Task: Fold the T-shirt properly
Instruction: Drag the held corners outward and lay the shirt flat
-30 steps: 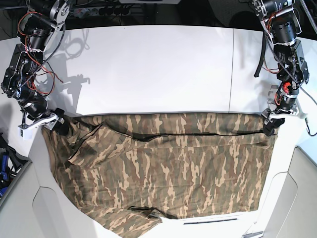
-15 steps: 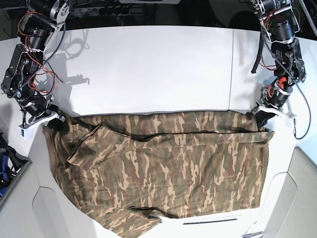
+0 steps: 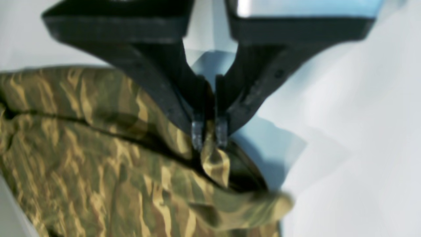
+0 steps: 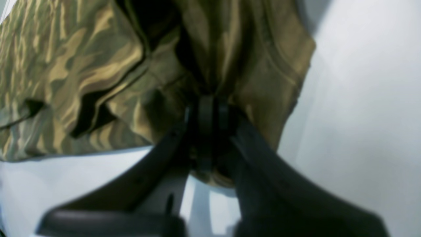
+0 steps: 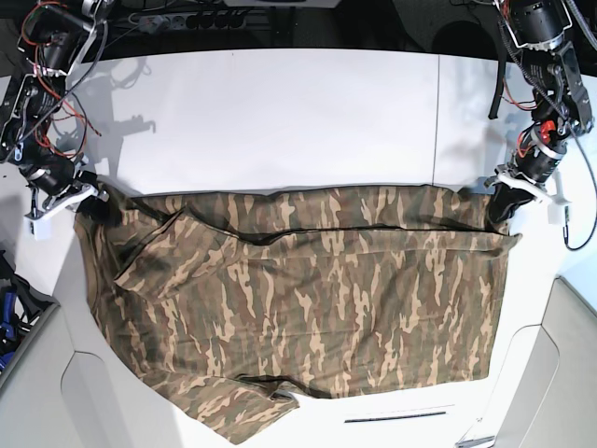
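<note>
Moved since earlier frame: both grippers closed and lifted the shirt's (image 5: 308, 308) far edge.

Left gripper (image 3: 209, 133): clenched on a cloth corner.
Right gripper (image 4: 207, 108): clamped on bunched cloth.
Shirt: spread over the white table (image 5: 280, 121).
Handling advice: raise both corners level, keeping the edge taut.
Surroundings: dark, cables.

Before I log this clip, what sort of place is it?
Probably a robotics lab bench: a white table flanked by two arms with exposed wiring, and only the T-shirt spread out.
</note>
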